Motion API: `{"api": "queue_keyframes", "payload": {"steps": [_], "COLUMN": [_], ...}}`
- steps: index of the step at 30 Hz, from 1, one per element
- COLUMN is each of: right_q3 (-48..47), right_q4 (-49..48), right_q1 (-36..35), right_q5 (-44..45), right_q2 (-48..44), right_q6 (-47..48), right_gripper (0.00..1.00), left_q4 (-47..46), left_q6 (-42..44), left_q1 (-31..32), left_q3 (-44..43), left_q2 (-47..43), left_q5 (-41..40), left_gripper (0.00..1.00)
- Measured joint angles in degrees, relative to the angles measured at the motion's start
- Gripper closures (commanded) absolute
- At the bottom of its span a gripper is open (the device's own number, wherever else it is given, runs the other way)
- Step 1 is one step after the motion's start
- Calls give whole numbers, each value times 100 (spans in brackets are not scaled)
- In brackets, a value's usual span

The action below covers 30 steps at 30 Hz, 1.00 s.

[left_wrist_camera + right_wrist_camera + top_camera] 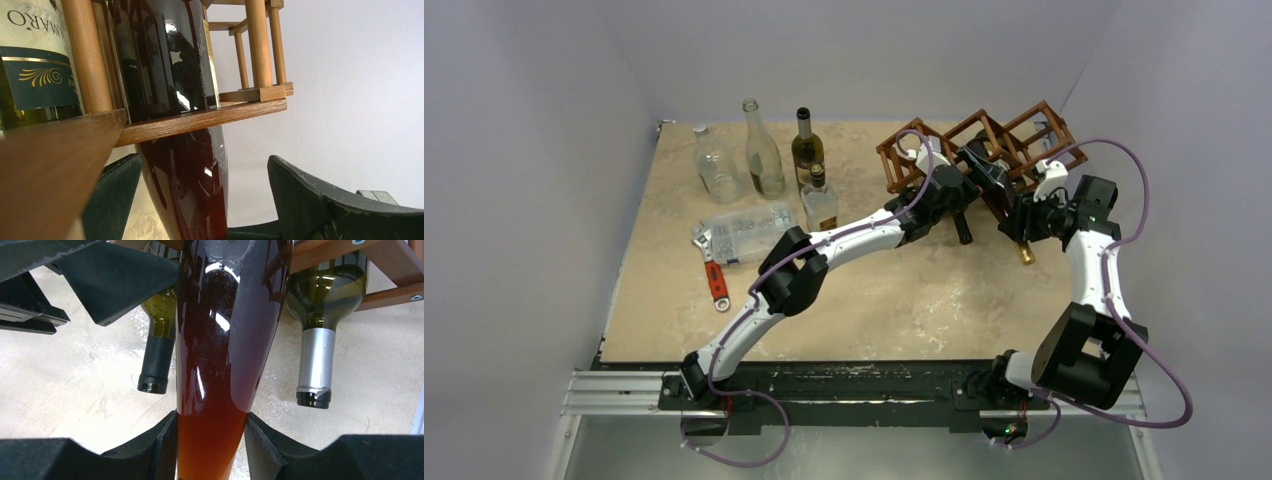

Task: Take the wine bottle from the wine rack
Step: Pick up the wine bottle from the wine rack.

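Wine bottle [220,365], neck between right jaws

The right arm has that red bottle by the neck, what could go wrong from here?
The right gripper clamps the wine bottle on glossy, tapering glass, so it may slip when pulled. The silver-capped bottle and black-capped bottle lie close alongside; dragging could jostle them or shift the wine rack. The open left gripper straddles the bottle beside a slat and could snag.
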<state>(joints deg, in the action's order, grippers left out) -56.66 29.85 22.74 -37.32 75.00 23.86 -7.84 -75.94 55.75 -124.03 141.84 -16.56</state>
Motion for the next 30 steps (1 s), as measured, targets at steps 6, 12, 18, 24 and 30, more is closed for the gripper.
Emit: {"api": "queue_keyframes", "payload": {"steps": [6, 12, 18, 24, 30], "right_q3": [0, 0, 0, 0, 0], "right_q4": [9, 57, 94, 94, 92], "right_q1": [0, 11, 15, 15, 22], "right_q5": [0, -4, -7, -7, -7], "right_q2": [7, 57, 70, 72, 74], "right_q6": [0, 2, 2, 0, 2], "right_gripper": [100, 100, 100, 100, 100], "left_q4": [37, 122, 160, 181, 284], "left_q6": [2, 157, 658, 1220, 1552], "left_q1": [7, 70, 118, 238, 492], "left_q3": [4, 188, 315, 393, 393], "left_q2": [-22, -149, -192, -214, -232], "left_q5": [4, -76, -269, -302, -372], "left_gripper": [4, 2, 0, 0, 0]}}
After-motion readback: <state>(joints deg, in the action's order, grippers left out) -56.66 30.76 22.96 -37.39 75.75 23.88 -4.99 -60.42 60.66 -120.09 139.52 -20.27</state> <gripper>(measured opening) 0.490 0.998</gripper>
